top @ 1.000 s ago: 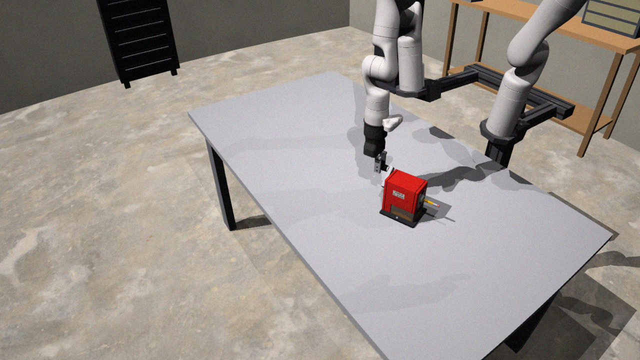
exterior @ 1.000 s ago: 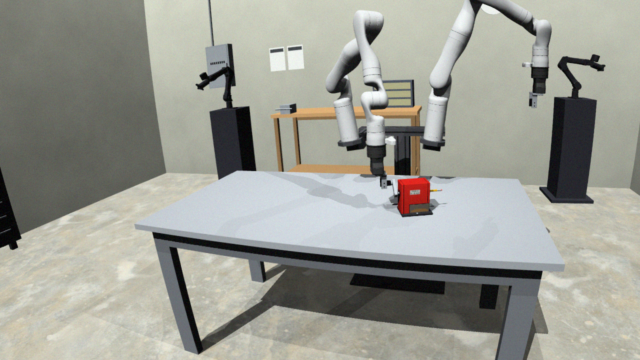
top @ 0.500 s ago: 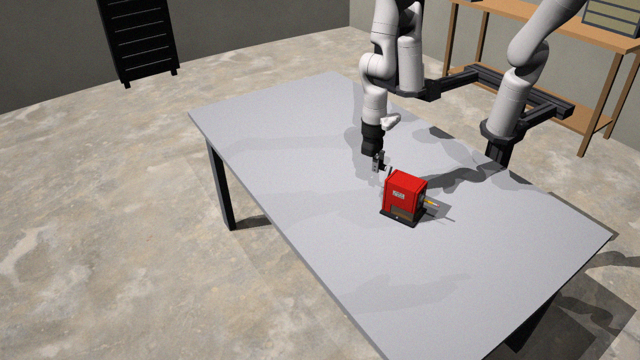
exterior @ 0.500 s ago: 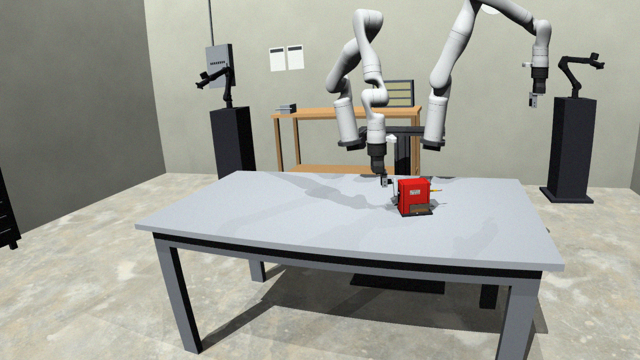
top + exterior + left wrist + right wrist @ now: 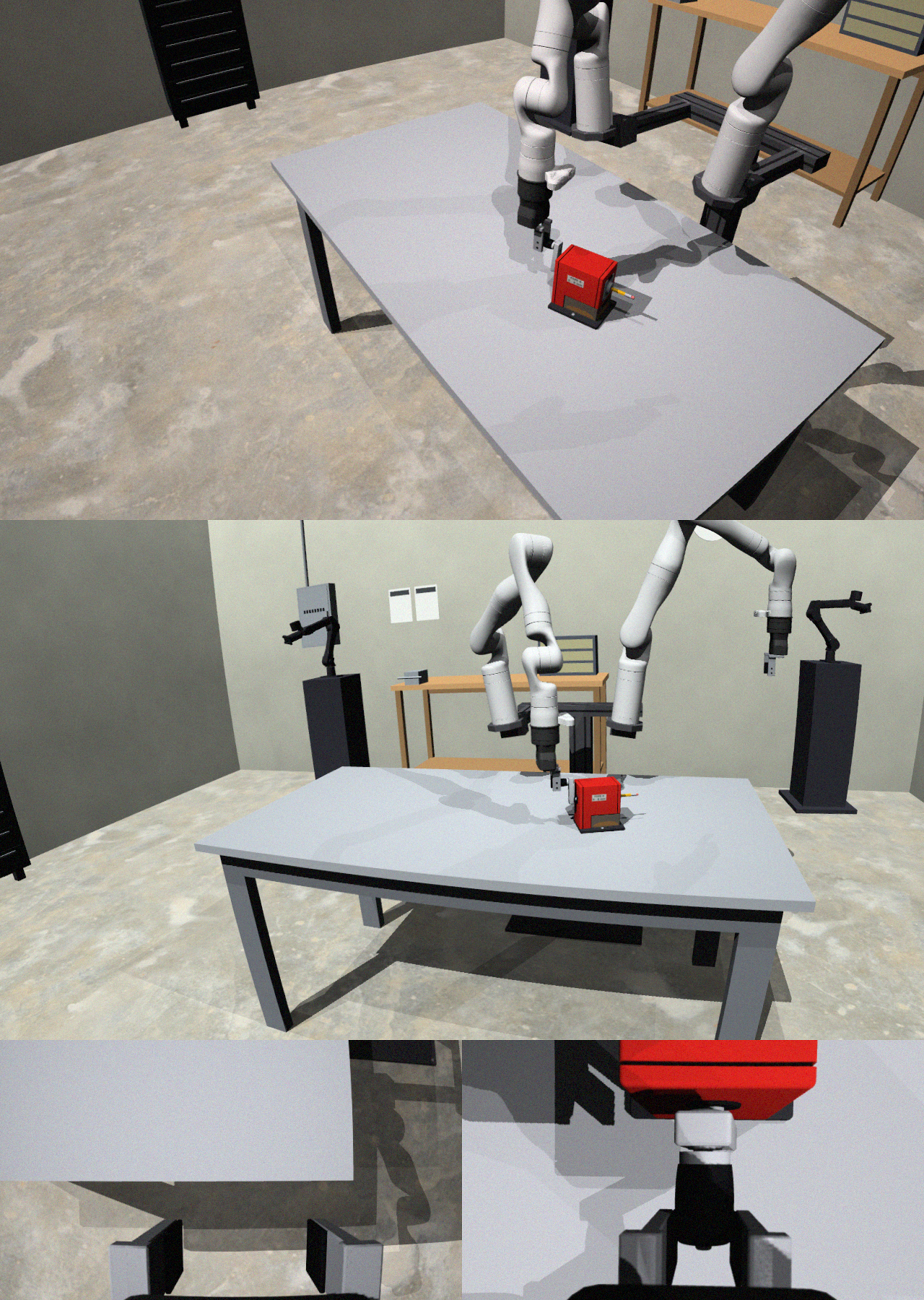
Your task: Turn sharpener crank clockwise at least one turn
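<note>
Keeping the table [image 5: 419,213] [image 5: 400,823] [image 5: 173,1112] [image 5: 859,1184] as base, red sharpener [image 5: 585,274] [image 5: 599,801] [image 5: 718,1076] stands upright on it. Crank arm [image 5: 556,253] [image 5: 571,790] [image 5: 704,1128]: beside sharpener's face opposite the pencil [image 5: 621,292] [image 5: 628,795]. Right gripper [image 5: 543,239] [image 5: 556,780] [image 5: 704,1242]: part-closed, clamped on black knob [image 5: 704,1195], out from sharpener. Left gripper [image 5: 769,664] [image 5: 245,1257]: wide, holding nothing, well apart from sharpener. Judgement: trace a smooth clockwise circle about the sharpener's axle, knob free to swivel; avoid sideways pull.

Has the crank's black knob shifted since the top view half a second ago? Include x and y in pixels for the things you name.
Yes. Judged against the sharpener's red body [image 5: 585,274] [image 5: 597,804] [image 5: 718,1076], the black knob [image 5: 548,243] [image 5: 564,782] [image 5: 704,1199] has moved slightly toward the tabletop's near-left long edge.
</note>
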{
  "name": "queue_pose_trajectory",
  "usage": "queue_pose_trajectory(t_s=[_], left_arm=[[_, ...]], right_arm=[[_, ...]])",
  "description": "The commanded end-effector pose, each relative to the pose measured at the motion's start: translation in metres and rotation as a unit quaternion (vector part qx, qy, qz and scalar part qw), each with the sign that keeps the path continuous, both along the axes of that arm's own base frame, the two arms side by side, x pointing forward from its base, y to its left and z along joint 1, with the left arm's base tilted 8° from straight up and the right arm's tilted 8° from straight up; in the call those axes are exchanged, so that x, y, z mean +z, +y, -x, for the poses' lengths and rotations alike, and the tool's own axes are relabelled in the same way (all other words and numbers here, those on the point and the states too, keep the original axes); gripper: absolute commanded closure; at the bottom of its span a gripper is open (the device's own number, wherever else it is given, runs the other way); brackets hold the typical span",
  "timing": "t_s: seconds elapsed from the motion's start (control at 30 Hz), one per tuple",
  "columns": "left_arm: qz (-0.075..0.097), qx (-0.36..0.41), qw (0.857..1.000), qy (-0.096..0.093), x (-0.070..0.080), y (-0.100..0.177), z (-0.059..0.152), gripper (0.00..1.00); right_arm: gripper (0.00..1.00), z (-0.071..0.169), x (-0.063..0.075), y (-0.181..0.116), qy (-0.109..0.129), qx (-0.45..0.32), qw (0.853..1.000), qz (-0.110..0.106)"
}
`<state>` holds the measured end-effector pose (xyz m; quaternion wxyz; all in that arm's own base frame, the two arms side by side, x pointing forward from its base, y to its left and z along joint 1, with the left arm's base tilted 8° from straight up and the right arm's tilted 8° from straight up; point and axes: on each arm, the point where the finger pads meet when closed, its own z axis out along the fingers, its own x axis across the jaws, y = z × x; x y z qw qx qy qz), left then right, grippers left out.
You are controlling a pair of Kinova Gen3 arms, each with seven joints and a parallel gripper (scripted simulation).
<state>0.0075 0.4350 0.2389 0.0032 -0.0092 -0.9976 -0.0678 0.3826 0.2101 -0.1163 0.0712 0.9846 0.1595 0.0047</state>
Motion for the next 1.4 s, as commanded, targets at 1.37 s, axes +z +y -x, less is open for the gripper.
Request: queue_pose_trajectory(t_s=[1.37], left_arm=[[-0.001,0.000,1.000,0.000,0.001,0.000,0.000,0.00]], right_arm=[[1.00,-0.043,-0.021,0.012,-0.001,0.000,1.000,-0.001]])
